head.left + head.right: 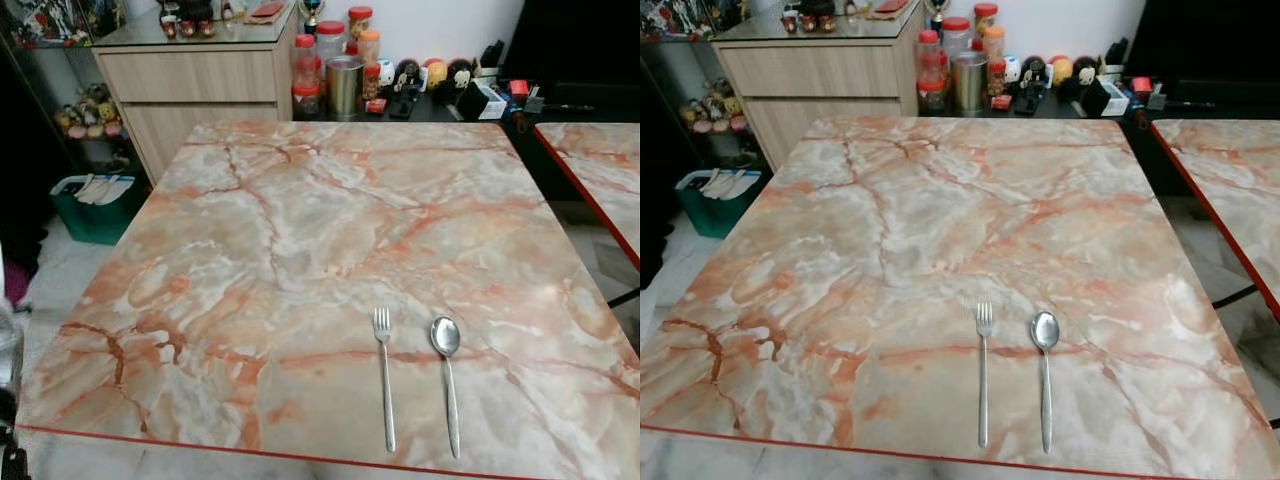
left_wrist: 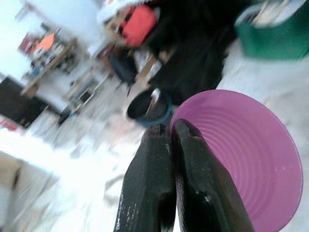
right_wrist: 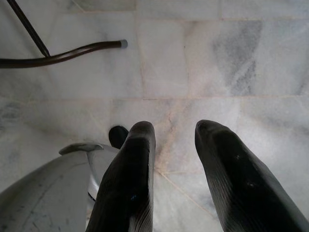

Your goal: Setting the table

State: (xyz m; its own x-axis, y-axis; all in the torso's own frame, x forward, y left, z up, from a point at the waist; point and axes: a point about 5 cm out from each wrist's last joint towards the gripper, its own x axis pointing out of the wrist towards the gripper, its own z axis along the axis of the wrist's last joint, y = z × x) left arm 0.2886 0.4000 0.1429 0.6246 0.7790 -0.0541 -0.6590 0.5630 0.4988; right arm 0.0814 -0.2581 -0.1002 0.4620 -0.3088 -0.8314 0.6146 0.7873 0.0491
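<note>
A steel fork (image 1: 383, 375) and a steel spoon (image 1: 446, 345) lie side by side near the front edge of the marble table (image 1: 300, 210), handles toward me, fork on the left. My left gripper (image 2: 170, 126) is held up beside the table, higher than its top, and is shut on the rim of a purple ribbed bowl (image 2: 241, 159), one finger inside the rim and one outside. My right gripper (image 3: 176, 128) stands open over the pale tiled floor with nothing between its fingers.
Behind the table stand a wooden cabinet (image 1: 190, 85) and a dark shelf with several jars (image 1: 335, 60) and small items. A green bin (image 1: 95, 205) sits on the floor at the left. A second marble table (image 1: 600, 170) is at the right. A dark metal leg (image 3: 58, 55) crosses the floor.
</note>
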